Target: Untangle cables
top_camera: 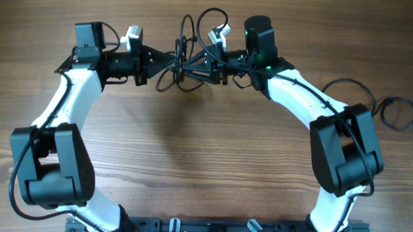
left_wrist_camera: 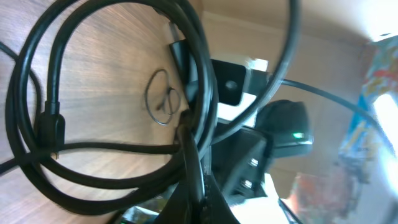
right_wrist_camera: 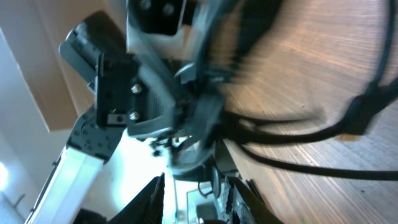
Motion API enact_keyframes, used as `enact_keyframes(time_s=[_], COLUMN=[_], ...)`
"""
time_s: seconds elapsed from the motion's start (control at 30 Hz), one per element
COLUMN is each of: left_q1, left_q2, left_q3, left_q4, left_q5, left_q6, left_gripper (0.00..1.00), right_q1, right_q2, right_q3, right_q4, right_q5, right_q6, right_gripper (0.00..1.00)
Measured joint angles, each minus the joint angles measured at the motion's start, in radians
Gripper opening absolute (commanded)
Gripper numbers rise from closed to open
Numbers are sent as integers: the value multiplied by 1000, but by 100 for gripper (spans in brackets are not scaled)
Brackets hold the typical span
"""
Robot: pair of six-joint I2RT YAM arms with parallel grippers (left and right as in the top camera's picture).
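ITEM: cable bundle (top_camera: pixel 183 60) — thin black cords, knotted, far centre of wooden table (top_camera: pixel 205 143), between both grippers | LEFT: left gripper (top_camera: pixel 159 59) clamped tight on bundle's left side | RIGHT: right gripper (top_camera: pixel 203 66) at bundle's right side, view blurred — cannot tell grip | ALSO: separate cable loop (top_camera: pixel 398 112) flat at right edge

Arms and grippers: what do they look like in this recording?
The left arm and right arm are white and curved between bulky black joint housings, with thin black wires running along them. The left gripper and right gripper are black. A small green light glows on the right arm's wrist.
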Motion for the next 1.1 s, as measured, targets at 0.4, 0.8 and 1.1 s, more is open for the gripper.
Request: enact_keyframes(time_s=[0.4, 0.8, 1.1], left_q1=[-8, -8, -8], left_q2=[0, 0, 0], left_q3=[0, 0, 0], left_q4=[0, -39, -74], left_q5=[-78, -84, -84], left_q6=[138, 127, 182], left_gripper=[4, 4, 4], right_q1=[13, 32, 23], right_q2=[0, 0, 0], right_q3=[0, 0, 0], right_q4=[-31, -52, -52], right_q5=[-9, 152, 166], right_q6=[-15, -15, -11], right_gripper=[34, 25, 24])
